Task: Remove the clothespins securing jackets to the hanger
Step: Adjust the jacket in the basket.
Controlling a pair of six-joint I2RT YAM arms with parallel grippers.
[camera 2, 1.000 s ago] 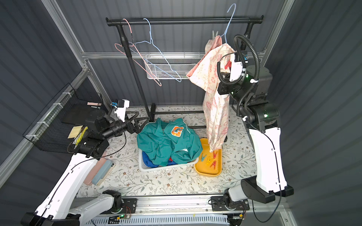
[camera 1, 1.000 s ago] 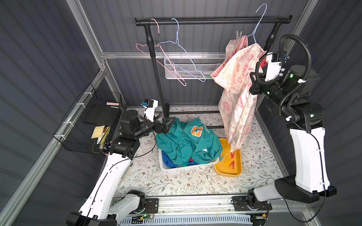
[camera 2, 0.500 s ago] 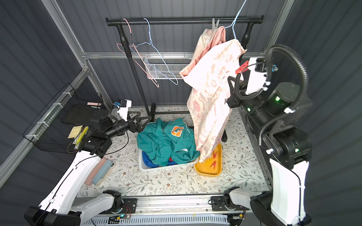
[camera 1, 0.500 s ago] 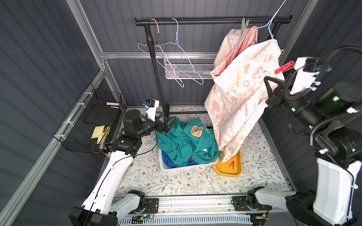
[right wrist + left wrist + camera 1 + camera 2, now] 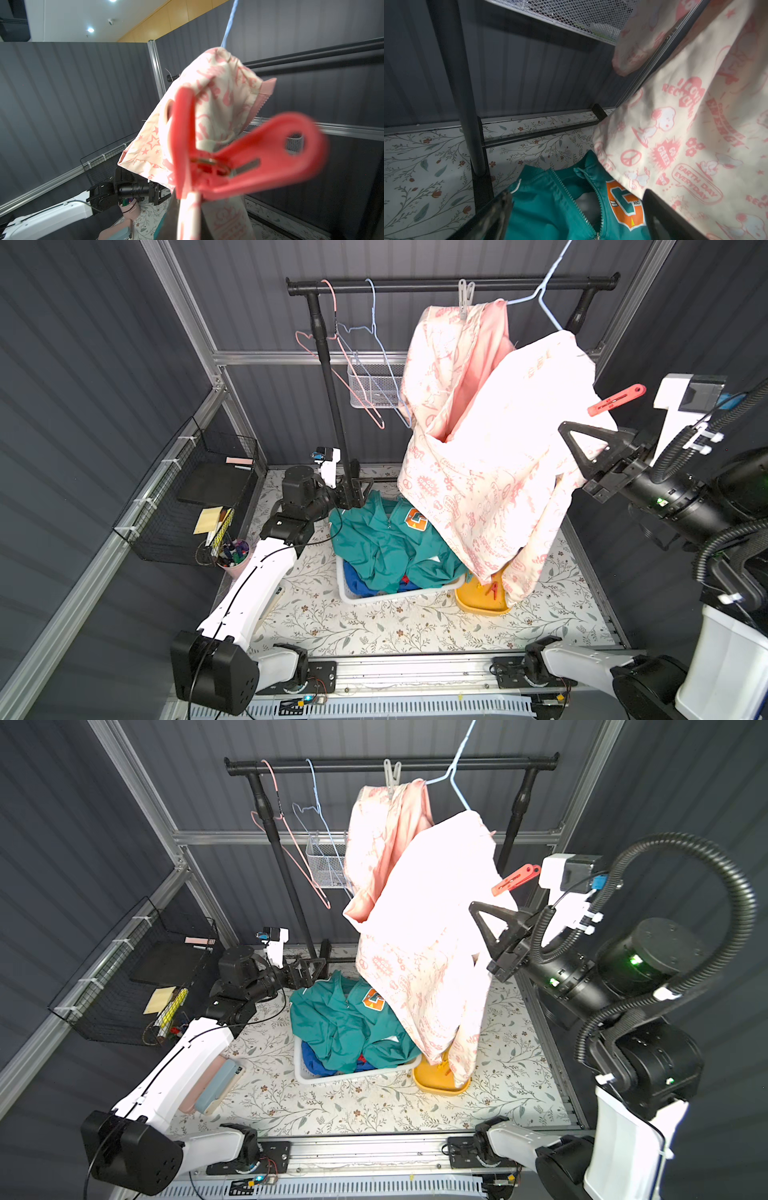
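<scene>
**One red clothespin [image 5: 617, 400] in tow, and the cream jacket [image 5: 490, 472] comes w/ it**

Over the last sec the R gripper [image 5: 567, 431] has swung away from the rail [image 5: 395, 283] toward the near R side. It has dragged the cream jacket out at a slant; a sec ago the jacket hung straight down. The blue hanger [image 5: 550, 310] now tilts w/ it. Its hook runs out of frame at the top, so can't tell if it sits on the rail.

R pincer is clamped tight. In the R wrist view the red clothespin fills the middle, blurred, w/ its two handle legs splayed in a V. Its lower end goes down into the fingers along w/ a strip of cloth. Splayed legs suggest the pin isn't being squeezed, so it is prob. biting fabric, which would explain the drag. In both top views it sticks up just above the fingers, at the jacket's edge.

For the task, the pull alone doesn't seem to have freed this pin. The cloth has to let go before the pin can join the other red ones in the yellow tray [image 5: 473, 605].

A pale clothespin [image 5: 464, 298] up at the rail grips the jacket's top edge and is not yet done.

L gripper [image 5: 577, 218] has its fingers spread wide, holding nothing. It sits low over the teal jacket [image 5: 550, 207], which is heaped in the white basket [image 5: 353, 599].
</scene>
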